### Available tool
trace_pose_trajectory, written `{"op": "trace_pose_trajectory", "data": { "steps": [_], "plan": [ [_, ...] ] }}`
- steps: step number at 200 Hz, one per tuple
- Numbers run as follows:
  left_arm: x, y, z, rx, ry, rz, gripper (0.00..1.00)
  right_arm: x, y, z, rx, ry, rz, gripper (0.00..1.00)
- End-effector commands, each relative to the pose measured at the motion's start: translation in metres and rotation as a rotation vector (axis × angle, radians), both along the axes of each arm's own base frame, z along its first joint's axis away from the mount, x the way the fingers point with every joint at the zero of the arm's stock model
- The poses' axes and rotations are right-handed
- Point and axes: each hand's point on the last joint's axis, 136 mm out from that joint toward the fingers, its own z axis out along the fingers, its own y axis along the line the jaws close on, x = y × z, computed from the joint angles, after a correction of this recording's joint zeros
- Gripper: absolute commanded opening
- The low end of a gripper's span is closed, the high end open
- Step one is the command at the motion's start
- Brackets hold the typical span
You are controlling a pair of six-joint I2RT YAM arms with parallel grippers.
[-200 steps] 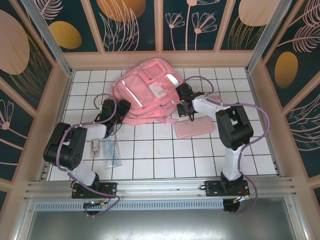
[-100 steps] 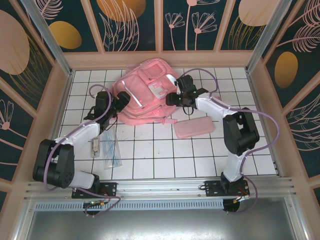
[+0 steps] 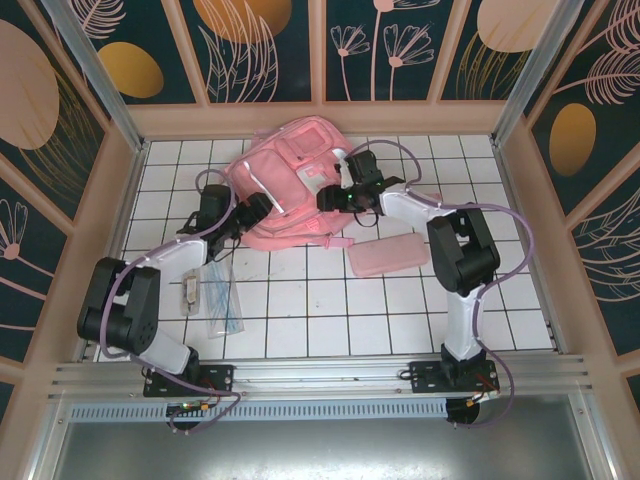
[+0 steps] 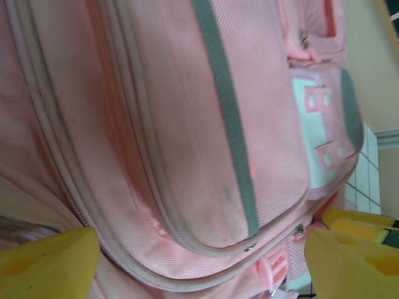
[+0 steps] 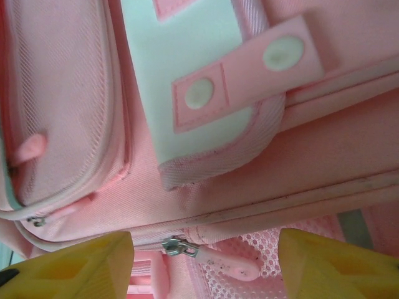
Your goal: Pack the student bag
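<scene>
The student bag [image 3: 290,178], a large pink backpack with silver strips, lies flat at the back middle of the table. My left gripper [image 3: 257,208] is at its left near edge, open. In the left wrist view the bag's piped seams [image 4: 187,156] run close ahead, and the yellow fingertips [image 4: 53,265] stand wide apart on either side of the bag's edge. My right gripper [image 3: 335,198] is at the bag's near right edge, open. In the right wrist view a pink zipper pull [image 5: 227,256] lies between the spread fingertips [image 5: 340,261], not pinched.
A flat pink pencil case [image 3: 388,257] lies on the white tiles to the right of the bag's near edge. A clear plastic sleeve [image 3: 222,305] and a small pale item [image 3: 190,292] lie at front left. Tall panels stand around the back and sides of the table.
The right gripper has opened and shifted left along the bag's near edge. The left gripper has risen a little at the bag's left edge and opened wider.
</scene>
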Motion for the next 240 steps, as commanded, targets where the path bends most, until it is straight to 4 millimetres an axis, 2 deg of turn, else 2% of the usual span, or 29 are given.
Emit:
{"op": "trace_pose_trajectory", "data": {
  "steps": [1, 32, 57, 72, 94, 116, 125, 148, 170, 174, 189, 212, 240],
  "plan": [
    [0.011, -0.014, 0.017, -0.054, -0.059, -0.05, 0.85, -0.001, 0.012, -0.015, 0.016, 0.013, 0.067, 0.64],
    [0.01, -0.012, 0.008, -0.036, -0.045, -0.049, 0.85, -0.005, 0.02, -0.028, 0.026, 0.047, 0.101, 0.67],
    [0.01, -0.009, -0.012, -0.004, -0.011, -0.042, 0.86, -0.012, 0.033, -0.024, 0.076, 0.066, 0.15, 0.67],
    [0.009, -0.013, -0.026, -0.021, 0.017, -0.053, 0.85, -0.018, 0.045, -0.012, 0.132, 0.071, 0.185, 0.67],
    [0.007, -0.014, -0.037, -0.043, 0.035, -0.05, 0.85, -0.034, 0.062, 0.019, 0.266, 0.104, 0.238, 0.65],
    [0.009, -0.012, -0.038, -0.028, 0.032, -0.042, 0.86, -0.05, 0.069, 0.052, 0.376, 0.116, 0.284, 0.64],
    [0.01, -0.011, -0.037, -0.017, 0.031, -0.041, 0.86, -0.064, 0.077, 0.061, 0.393, 0.114, 0.313, 0.64],
    [0.013, -0.008, -0.035, 0.016, 0.029, -0.043, 0.86, -0.07, 0.067, 0.065, 0.36, 0.095, 0.292, 0.64],
    [0.015, -0.009, -0.033, 0.024, 0.026, -0.046, 0.86, -0.085, 0.066, 0.071, 0.464, 0.138, 0.328, 0.62],
    [0.015, -0.009, -0.032, 0.023, 0.023, -0.046, 0.86, -0.076, 0.055, 0.068, 0.468, 0.137, 0.292, 0.62],
    [0.015, -0.009, -0.033, 0.022, 0.028, -0.045, 0.86, -0.07, 0.045, 0.056, 0.411, 0.136, 0.245, 0.61],
    [0.013, -0.006, -0.035, 0.036, 0.035, -0.041, 0.86, -0.057, 0.028, 0.049, 0.345, 0.108, 0.155, 0.6],
    [0.013, -0.004, -0.023, 0.071, 0.022, -0.054, 0.85, -0.023, -0.017, 0.036, 0.249, 0.088, -0.08, 0.6]
  ]
}}
